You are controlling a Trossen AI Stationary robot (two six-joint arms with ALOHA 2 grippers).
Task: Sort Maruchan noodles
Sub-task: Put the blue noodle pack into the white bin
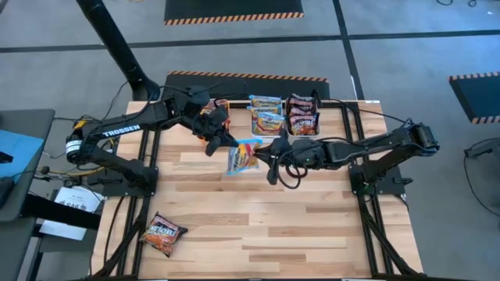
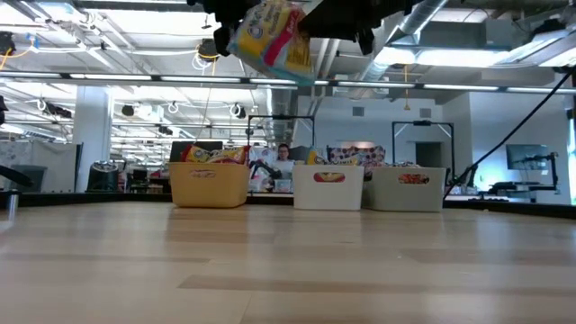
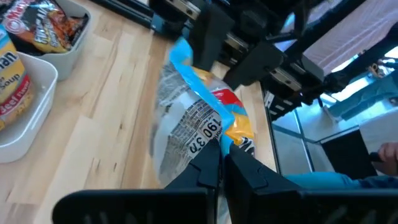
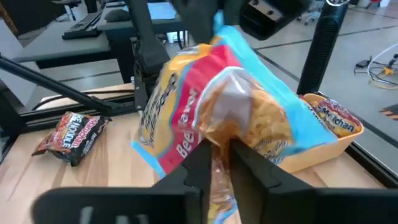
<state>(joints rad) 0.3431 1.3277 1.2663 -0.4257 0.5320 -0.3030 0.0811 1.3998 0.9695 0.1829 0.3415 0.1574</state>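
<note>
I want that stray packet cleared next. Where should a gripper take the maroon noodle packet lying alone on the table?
The maroon packet lies flat near the table's front left corner. Come straight down and pinch a crimped end seam, probably: it is the thinnest edge.

Three plastic bins in a row along the far edge of the wooden table (image 1: pixel 258 226): orange bin (image 2: pixel 209 184), white bin (image 2: pixel 328 188), grey bin (image 2: pixel 409 189); hazard-striped black mat (image 1: pixel 232 9) on the floor beyond.
</note>
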